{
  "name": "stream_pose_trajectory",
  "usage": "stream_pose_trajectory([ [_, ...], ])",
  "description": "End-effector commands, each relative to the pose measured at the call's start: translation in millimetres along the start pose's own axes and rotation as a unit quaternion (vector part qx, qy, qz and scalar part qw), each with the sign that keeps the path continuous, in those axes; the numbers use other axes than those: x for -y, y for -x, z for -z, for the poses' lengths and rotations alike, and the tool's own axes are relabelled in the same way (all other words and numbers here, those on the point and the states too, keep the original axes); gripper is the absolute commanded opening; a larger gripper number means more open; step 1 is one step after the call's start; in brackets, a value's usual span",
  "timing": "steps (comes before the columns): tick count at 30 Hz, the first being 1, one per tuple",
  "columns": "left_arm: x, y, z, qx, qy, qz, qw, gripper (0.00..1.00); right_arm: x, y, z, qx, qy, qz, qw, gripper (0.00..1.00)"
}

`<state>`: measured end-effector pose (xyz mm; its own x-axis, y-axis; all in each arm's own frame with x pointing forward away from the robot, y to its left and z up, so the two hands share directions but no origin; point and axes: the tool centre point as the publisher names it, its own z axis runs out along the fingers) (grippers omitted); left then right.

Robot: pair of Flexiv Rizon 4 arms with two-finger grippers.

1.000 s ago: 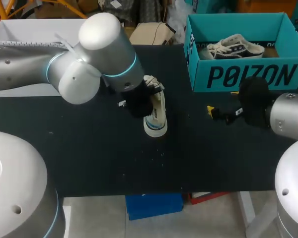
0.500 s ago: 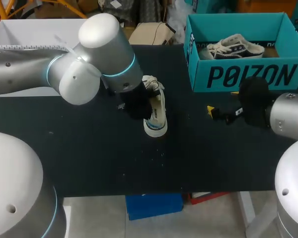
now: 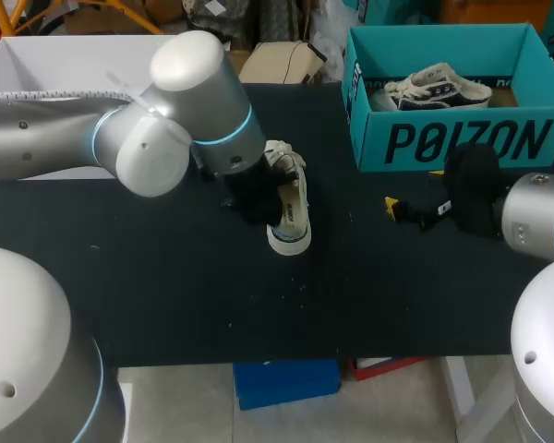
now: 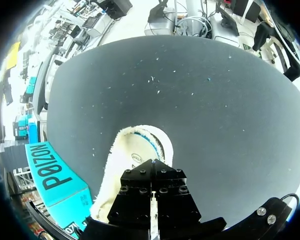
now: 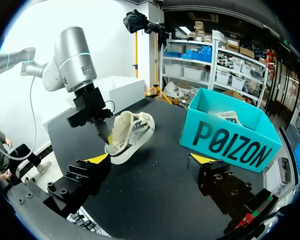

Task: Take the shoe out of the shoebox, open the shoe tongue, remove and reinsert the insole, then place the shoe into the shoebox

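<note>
Bold dark lettering [image 3: 468,141] printed on teal shoebox [image 3: 355,103] side; second shoe [image 3: 434,88] inside. Cream shoe [image 3: 291,208] pressed by left gripper [image 4: 152,163] on counter [image 3: 166,277]; right gripper [image 5: 150,159] spread.

Left hand [image 5: 104,131] a touch lower, at the shoe.

A soft, cream-white shoe [image 4: 135,150] with a thin blue line lies on the dark tabletop [image 4: 200,90], away from its edges. The black gripper [image 4: 152,172] sits right over it. A blue-green cardboard box [image 4: 55,172] stands near the shoe, toward one tabletop edge.
</note>
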<state>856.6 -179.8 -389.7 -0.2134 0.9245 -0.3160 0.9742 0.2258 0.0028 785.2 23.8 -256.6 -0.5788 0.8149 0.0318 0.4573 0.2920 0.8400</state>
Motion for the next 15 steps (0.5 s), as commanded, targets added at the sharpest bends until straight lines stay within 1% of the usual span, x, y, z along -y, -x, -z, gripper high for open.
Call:
stream_pose_trajectory([
  [1,-6,7.9,-6,-0.003,-0.006,-0.005,1.0,0.0,0.1,-0.4,0,0.0,-0.001,0.0,1.0,1.0],
  [7,-10,13.2,-3,-0.009,-0.004,-0.017,1.0,0.0,0.1,-0.4,0,0.0,-0.001,0.0,1.0,1.0],
  [15,-6,13.5,-20,-0.023,-0.022,-0.02,0.999,0.0,0.1,-0.4,0,0.0,-0.001,0.0,1.0,1.0],
])
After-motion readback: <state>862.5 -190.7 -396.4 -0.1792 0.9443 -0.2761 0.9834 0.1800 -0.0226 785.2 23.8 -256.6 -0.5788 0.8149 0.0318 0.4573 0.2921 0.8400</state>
